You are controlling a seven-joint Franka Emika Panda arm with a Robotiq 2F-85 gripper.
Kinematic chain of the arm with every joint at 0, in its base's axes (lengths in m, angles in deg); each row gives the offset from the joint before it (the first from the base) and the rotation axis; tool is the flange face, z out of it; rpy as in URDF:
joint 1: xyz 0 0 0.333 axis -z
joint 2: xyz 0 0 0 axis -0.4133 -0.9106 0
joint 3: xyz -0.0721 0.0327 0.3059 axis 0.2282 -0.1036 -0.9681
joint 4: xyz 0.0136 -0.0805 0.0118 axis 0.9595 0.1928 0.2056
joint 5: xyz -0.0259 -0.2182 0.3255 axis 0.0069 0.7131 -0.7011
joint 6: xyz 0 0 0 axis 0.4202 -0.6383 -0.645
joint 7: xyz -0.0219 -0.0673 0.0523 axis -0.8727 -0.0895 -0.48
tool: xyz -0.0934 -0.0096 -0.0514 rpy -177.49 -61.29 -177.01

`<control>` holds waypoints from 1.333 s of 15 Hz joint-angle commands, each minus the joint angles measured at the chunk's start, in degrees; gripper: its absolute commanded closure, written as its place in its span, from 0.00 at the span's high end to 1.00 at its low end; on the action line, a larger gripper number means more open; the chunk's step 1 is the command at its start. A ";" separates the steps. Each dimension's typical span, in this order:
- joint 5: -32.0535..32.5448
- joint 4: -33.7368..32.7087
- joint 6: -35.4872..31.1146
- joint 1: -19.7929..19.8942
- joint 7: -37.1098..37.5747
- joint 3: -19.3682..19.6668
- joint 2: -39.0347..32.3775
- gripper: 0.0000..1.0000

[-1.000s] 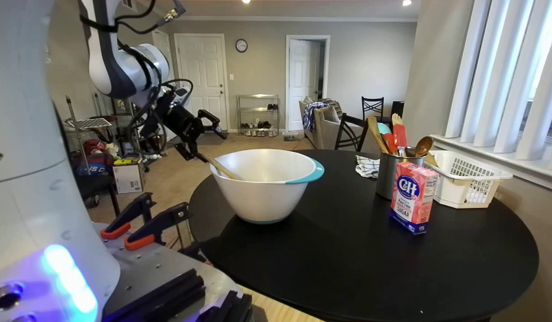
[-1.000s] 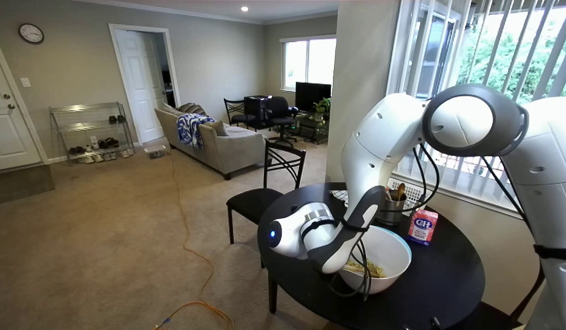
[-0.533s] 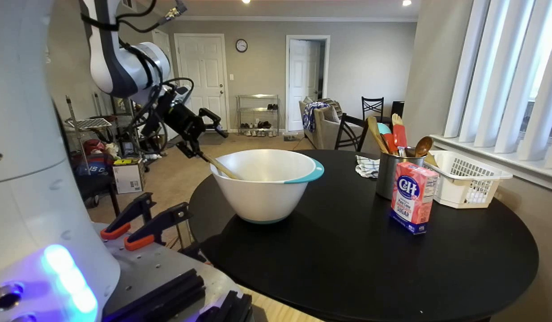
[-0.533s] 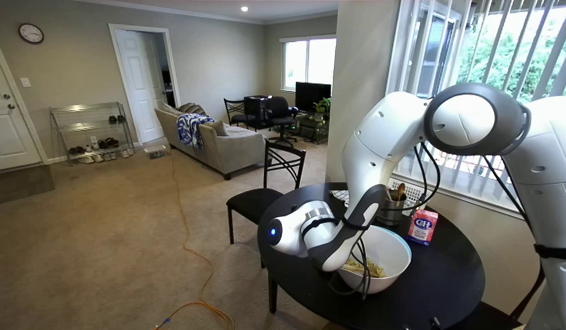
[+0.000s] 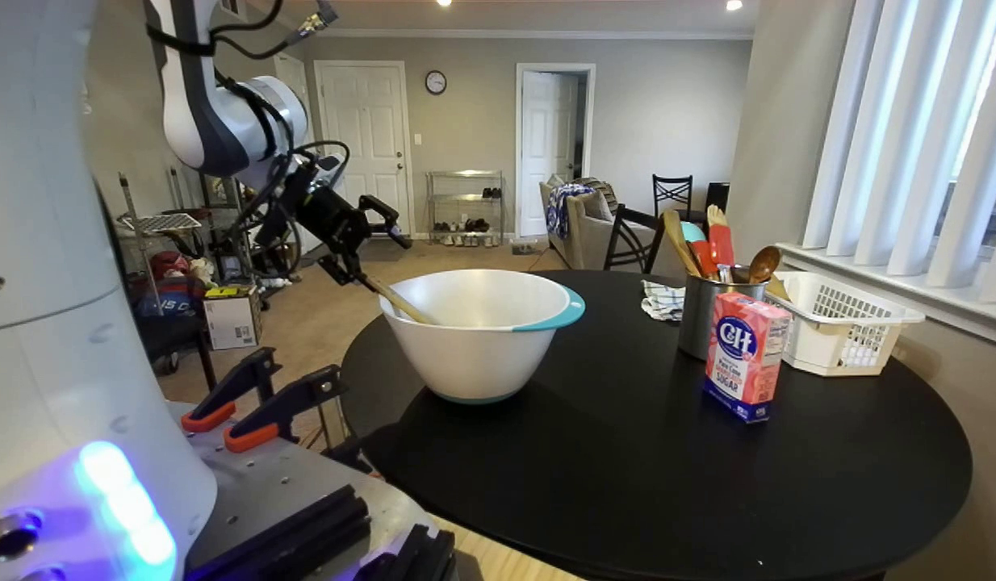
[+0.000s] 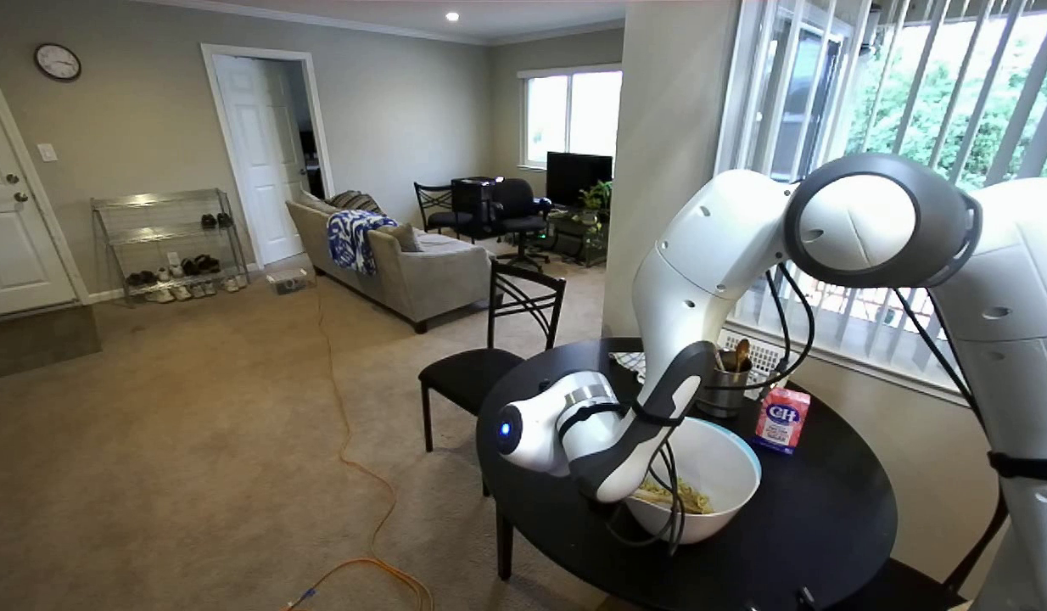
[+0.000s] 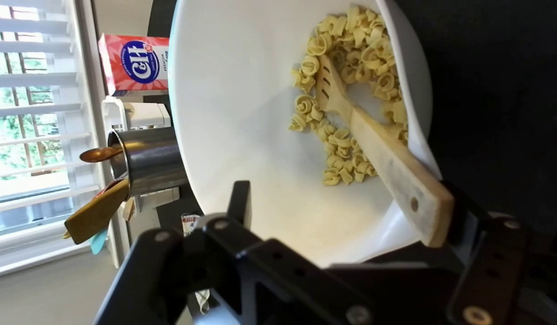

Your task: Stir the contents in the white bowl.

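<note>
1. Fingers (image 7: pixel 241 201): spread wide on the gripper (image 5: pixel 377 260), pinching nothing that I can see.

2. Table (image 5: pixel 667 452): round, black, supporting the items below. Its top looks smooth; under a sideways push, whatever stands on it could slide.

3. White bowl (image 5: pixel 474 359): upright on the table, near its edge. Hazard: sliding or tipping. Probable cause: the gripper dropping onto the rim, or the utensil being levered hard against the wall.

4. Wooden spatula (image 7: pixel 378 146): slotted head down among the bowl's contents, handle slanting out across the rim. Hazard: pivoting in the grip, or dropping wholly into the bowl. Probable cause: clamping only the extreme tip of the handle, or bumping it with a finger that arrives off line.

5. Pasta (image 7: pixel 362 72): loose pieces gathered around the slotted head in the bottom of the bowl. Hazard: pieces going over the rim. Probable cause: a quick flick or abrupt lift during stirring.

6. Handle end (image 7: pixel 429 212): located at the tip of one finger, seemingly against its pad; actual contact I cannot confirm. The opposite finger stands well apart from it, so no clamping force is available. Stirring in this condition would, in my judgement, only nudge the handle, not guide it.
</note>
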 commanded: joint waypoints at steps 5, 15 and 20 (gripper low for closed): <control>0.98 1.64 -0.57 0.98 1.66 -0.65 1.26 0.62; 0.28 0.96 -2.19 0.91 1.84 -1.29 0.31 0.04; -0.45 1.36 -2.09 0.94 1.81 -1.36 1.11 0.06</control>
